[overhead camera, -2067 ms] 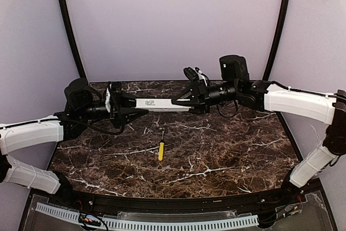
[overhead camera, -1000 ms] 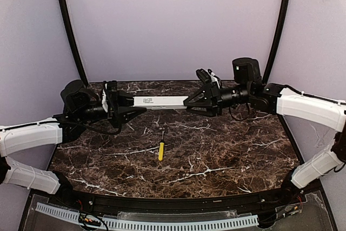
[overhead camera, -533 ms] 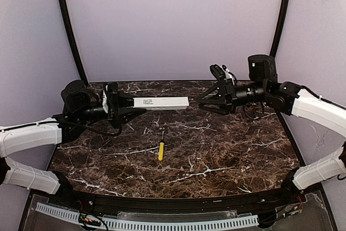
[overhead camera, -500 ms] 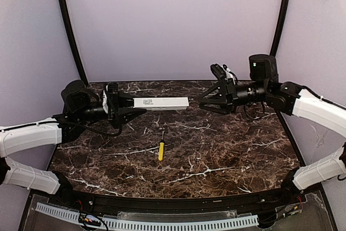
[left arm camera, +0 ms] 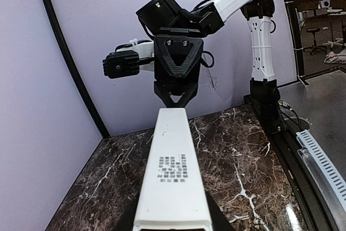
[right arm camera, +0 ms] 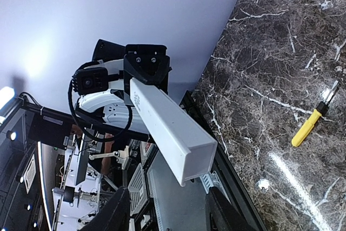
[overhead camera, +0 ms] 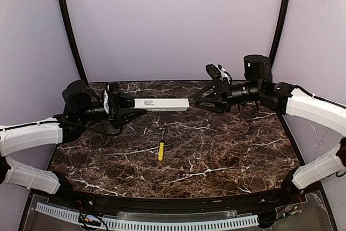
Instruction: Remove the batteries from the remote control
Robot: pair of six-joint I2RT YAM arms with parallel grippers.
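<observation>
White and long like a box, the remote control (overhead camera: 161, 104) hangs flat in the air above the desk (overhead camera: 227, 150). It has smooth sides, square ends and a small printed label (overhead camera: 148, 102). What is inside it cannot be seen. The left fingers (overhead camera: 128, 106) pinch its left end. The right fingers (overhead camera: 197, 101) are spread wide just past its right end, and I cannot tell if they touch it. A screwdriver (overhead camera: 160, 149) with a yellow handle lies on the dark, shiny marble desk below.
</observation>
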